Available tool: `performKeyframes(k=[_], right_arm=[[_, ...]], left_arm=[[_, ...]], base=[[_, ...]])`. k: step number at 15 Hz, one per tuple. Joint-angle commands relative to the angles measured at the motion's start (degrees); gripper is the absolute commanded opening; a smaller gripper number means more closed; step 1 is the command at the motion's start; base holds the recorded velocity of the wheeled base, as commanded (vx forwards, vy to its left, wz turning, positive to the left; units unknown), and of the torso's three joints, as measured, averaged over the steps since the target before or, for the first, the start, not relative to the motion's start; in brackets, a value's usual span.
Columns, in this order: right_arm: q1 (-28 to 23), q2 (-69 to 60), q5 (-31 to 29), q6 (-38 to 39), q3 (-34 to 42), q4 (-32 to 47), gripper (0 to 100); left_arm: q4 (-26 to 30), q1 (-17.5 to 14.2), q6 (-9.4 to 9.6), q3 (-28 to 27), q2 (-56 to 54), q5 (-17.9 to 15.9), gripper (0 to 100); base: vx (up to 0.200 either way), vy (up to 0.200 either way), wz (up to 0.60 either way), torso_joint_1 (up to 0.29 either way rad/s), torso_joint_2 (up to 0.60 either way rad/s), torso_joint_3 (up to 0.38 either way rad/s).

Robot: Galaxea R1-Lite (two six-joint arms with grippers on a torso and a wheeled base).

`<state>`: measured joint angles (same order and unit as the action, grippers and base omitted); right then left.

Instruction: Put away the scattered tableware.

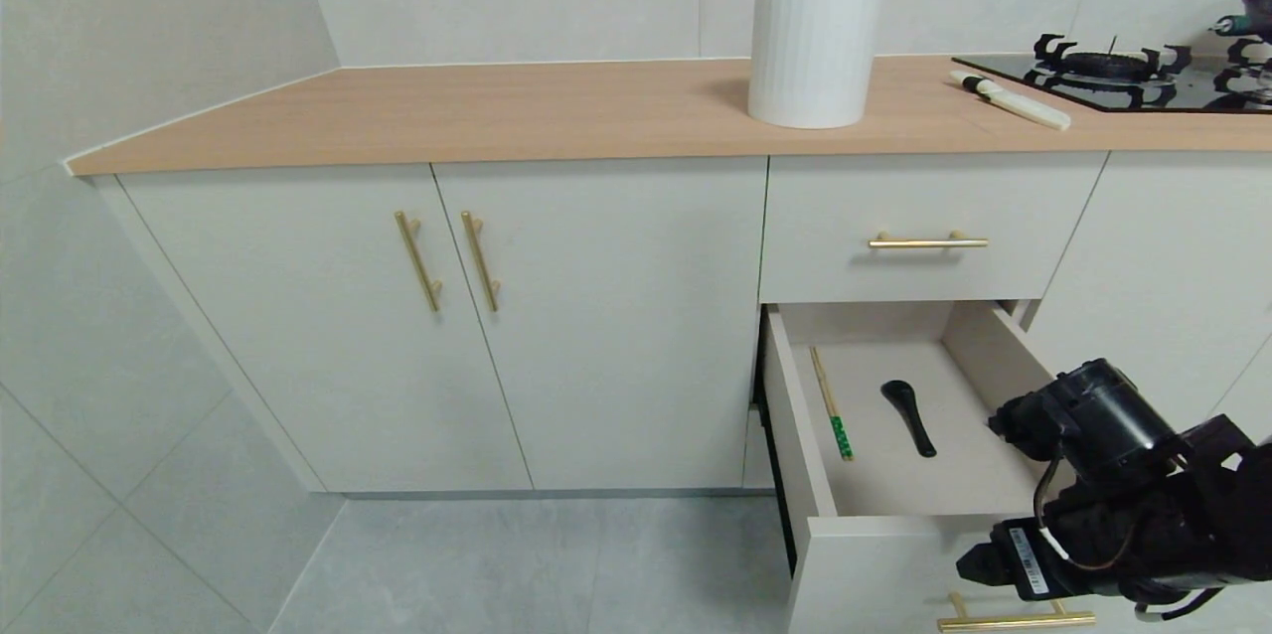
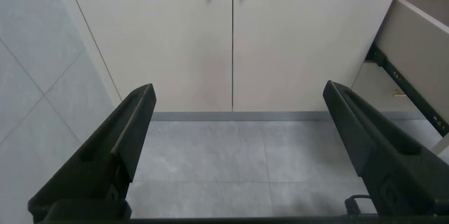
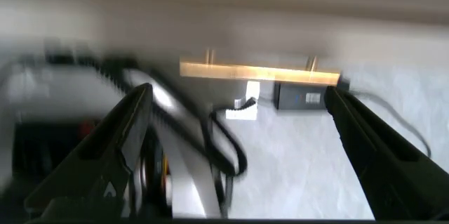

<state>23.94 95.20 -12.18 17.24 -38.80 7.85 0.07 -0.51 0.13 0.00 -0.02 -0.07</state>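
Observation:
The lower drawer (image 1: 792,415) stands pulled out. Inside it lie a pair of wooden chopsticks with green ends (image 1: 831,404) and a black spoon (image 1: 908,416). A white-handled knife (image 1: 1012,100) rests on the wooden countertop beside the stove. My right gripper (image 1: 984,562) hangs low at the drawer's front right corner, just above its gold handle (image 1: 1014,620). In the right wrist view that gripper (image 3: 237,94) is open and holds nothing, with the gold handle (image 3: 259,73) just beyond its fingertips. My left gripper (image 2: 238,90) is open and empty, low over the floor, facing the cabinet doors.
A tall white ribbed canister (image 1: 815,26) stands on the countertop (image 1: 497,112). A black gas stove (image 1: 1123,73) sits at the far right. The upper drawer (image 1: 927,240) is closed, as are the double doors (image 1: 447,316). The open drawer's side (image 2: 414,48) juts out over grey floor tiles.

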Motion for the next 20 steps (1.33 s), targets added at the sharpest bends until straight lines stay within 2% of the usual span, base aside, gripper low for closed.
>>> performKeyframes(k=[1,4,13,15,19,20], right_arm=[[-0.04,2.01,-0.39,0.78,0.31,-0.91,100],[-0.65,3.86,-2.94,2.01,0.39,-4.77,100],[-4.52,9.57,-3.91,1.48,1.01,-21.91,100],[-6.36,13.79,-3.91,-0.54,-1.19,-27.71,100],[-7.68,18.36,-3.99,-2.56,-8.04,-28.59,100],[-7.77,20.64,-3.99,-2.65,-11.82,-28.51,100]], left_arm=[[0.01,-0.02,-0.05,0.00,0.02,-0.01,100],[0.01,-0.02,-0.05,0.00,0.02,-0.01,100],[0.01,-0.02,0.04,0.00,0.02,-0.01,100],[0.01,-0.02,-0.05,0.00,0.02,0.07,100],[0.01,-0.02,-0.05,0.00,0.02,-0.01,100],[0.01,-0.02,-0.05,0.00,0.02,-0.01,100]], base=[[0.000,0.000,0.00,0.000,0.00,0.000],[0.000,0.000,0.00,0.000,0.00,0.000],[0.000,0.000,0.00,0.000,0.00,0.000],[0.000,0.000,0.00,0.000,0.00,0.000],[0.000,0.000,0.00,0.000,0.00,0.000],[0.000,0.000,0.00,0.000,0.00,0.000]])
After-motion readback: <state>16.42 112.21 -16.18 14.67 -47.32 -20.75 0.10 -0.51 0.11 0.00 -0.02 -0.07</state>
